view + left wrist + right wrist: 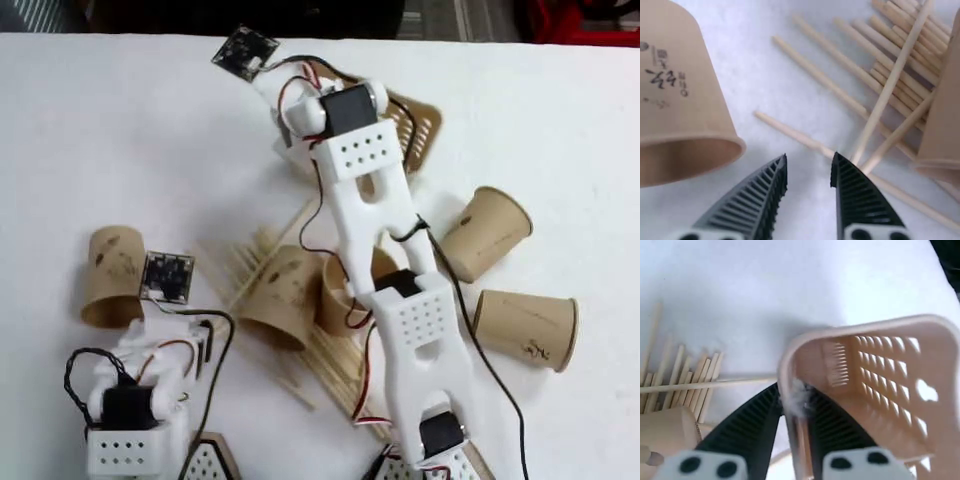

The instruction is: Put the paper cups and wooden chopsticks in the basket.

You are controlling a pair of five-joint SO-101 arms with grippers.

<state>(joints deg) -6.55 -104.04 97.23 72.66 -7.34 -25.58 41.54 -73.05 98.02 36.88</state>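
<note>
Paper cups (677, 100) bear small dark print — left fingers (757, 200) apart near chopsticks (892, 52), right fingers (747, 420) clamped on the basket (875, 375) wall.

White table top (110, 130)
</note>
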